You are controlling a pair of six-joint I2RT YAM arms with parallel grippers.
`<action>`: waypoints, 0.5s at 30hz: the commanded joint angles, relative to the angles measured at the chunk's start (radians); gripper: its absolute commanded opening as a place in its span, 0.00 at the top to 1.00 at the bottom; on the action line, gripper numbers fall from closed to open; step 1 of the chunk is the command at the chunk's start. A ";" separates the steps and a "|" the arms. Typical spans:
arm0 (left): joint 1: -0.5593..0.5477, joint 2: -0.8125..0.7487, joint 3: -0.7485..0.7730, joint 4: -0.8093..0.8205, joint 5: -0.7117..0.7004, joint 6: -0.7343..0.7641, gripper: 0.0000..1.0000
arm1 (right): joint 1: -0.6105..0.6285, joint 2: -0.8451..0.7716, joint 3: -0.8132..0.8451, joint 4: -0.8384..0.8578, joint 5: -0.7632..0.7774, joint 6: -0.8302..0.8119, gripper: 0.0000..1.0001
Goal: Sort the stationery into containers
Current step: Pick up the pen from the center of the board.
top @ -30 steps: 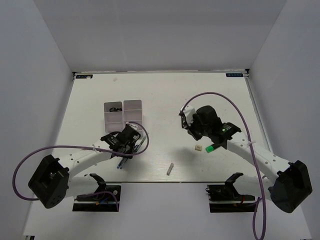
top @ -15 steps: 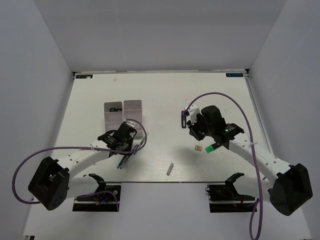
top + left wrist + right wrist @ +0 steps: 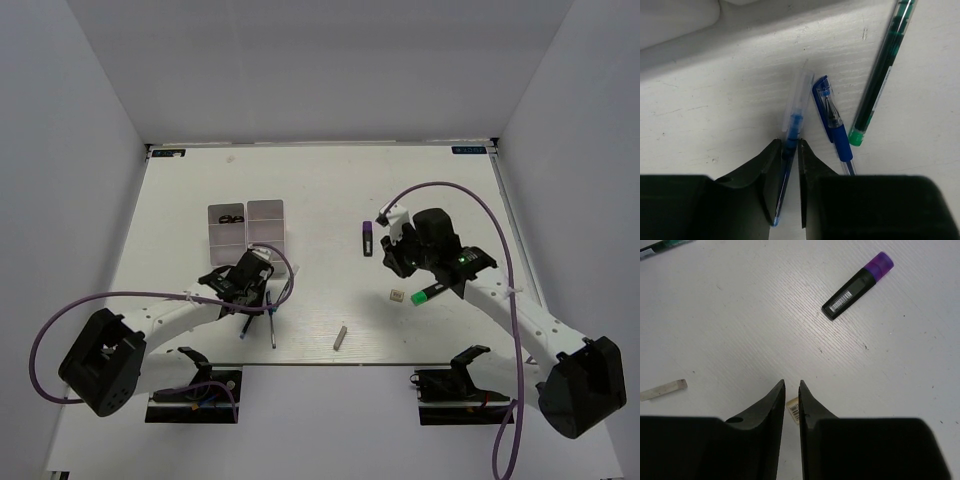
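Observation:
My left gripper (image 3: 789, 142) is shut on a thin blue pen (image 3: 791, 131) lying on the table just below the white divided tray (image 3: 266, 226). A second blue pen (image 3: 832, 125) and a green-tipped pen (image 3: 877, 85) lie to its right. Black scissors (image 3: 230, 217) sit in the tray's far left compartment. My right gripper (image 3: 791, 382) is shut and empty, above the tiny beige cube (image 3: 794, 407). The purple marker (image 3: 857, 286) lies ahead of it on the table. The green highlighter (image 3: 424, 294) and grey stick (image 3: 341, 337) lie on the table. The pink-white block is not in view.
The pens (image 3: 271, 325) lie below and right of the left gripper (image 3: 252, 272). The table's near edge runs just below the grey stick. The right gripper (image 3: 393, 262) sits between the marker (image 3: 367, 238) and the cube (image 3: 396, 294). White walls surround the table.
The right gripper has drawn back to the right, leaving the purple marker lying on the table. The left gripper has shifted slightly and the pens beside it have swung toward the near edge.

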 commanded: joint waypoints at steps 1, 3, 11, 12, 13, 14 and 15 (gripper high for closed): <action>0.004 0.018 -0.039 0.016 -0.022 -0.016 0.71 | -0.017 -0.034 -0.019 0.036 -0.029 0.017 0.80; -0.001 0.022 -0.053 0.017 -0.028 -0.025 0.75 | -0.024 -0.034 -0.019 0.036 -0.035 0.017 0.80; -0.028 -0.083 -0.039 -0.064 -0.015 -0.054 1.00 | -0.052 -0.054 -0.024 0.031 -0.057 0.023 0.80; -0.052 -0.096 0.002 -0.081 -0.018 -0.054 1.00 | -0.053 -0.057 -0.024 0.034 -0.058 0.025 0.78; -0.062 -0.147 0.021 -0.099 -0.014 -0.057 1.00 | -0.055 -0.057 -0.024 0.033 -0.063 0.025 0.77; -0.068 -0.164 0.061 -0.133 -0.011 -0.052 1.00 | -0.056 -0.057 -0.024 0.031 -0.064 0.025 0.75; -0.088 -0.199 0.099 -0.159 0.001 -0.048 1.00 | -0.050 -0.058 -0.026 0.031 -0.066 0.023 0.73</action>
